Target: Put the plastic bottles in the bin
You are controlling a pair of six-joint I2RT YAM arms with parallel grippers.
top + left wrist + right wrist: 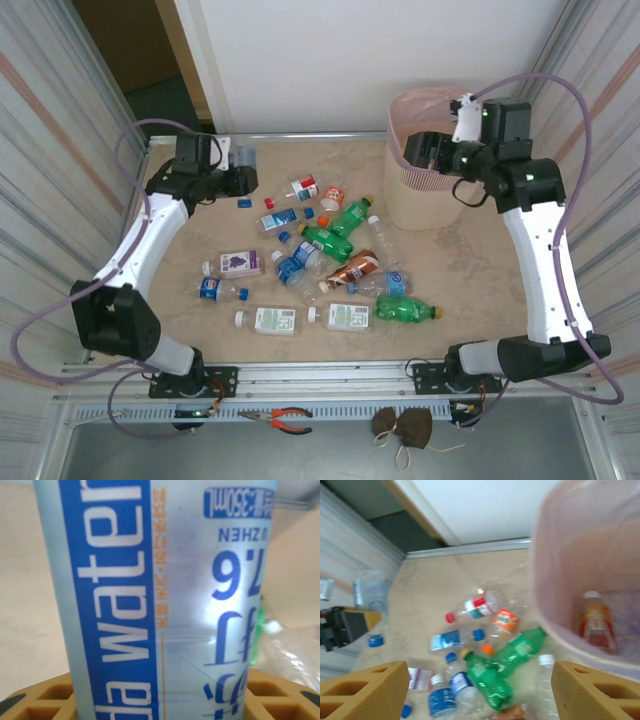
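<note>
Left gripper (238, 180), upper left of the top view: fingers stand either side of a water bottle (160, 600) with a blue label. Whether they press on it cannot be told.

Right gripper (480, 690), upper right: claw apart, empty, above the bin (415, 205) rim. One red-labelled bottle (594, 620) lies inside.

Remaining bottles (330, 260) are scattered on their sides mid-table.

Handling, judged: they look empty, so light. Walls are thin and would dent under a hard squeeze, and the label film is likely slick. Best grasped across the mid-body.

Surface: the table (450, 270) is smooth beige stone-pattern, so round bottles may roll.

Room: corrugated panels stand left and right, a white wall behind, and pliers (290, 418) lie at the bottom edge.
</note>
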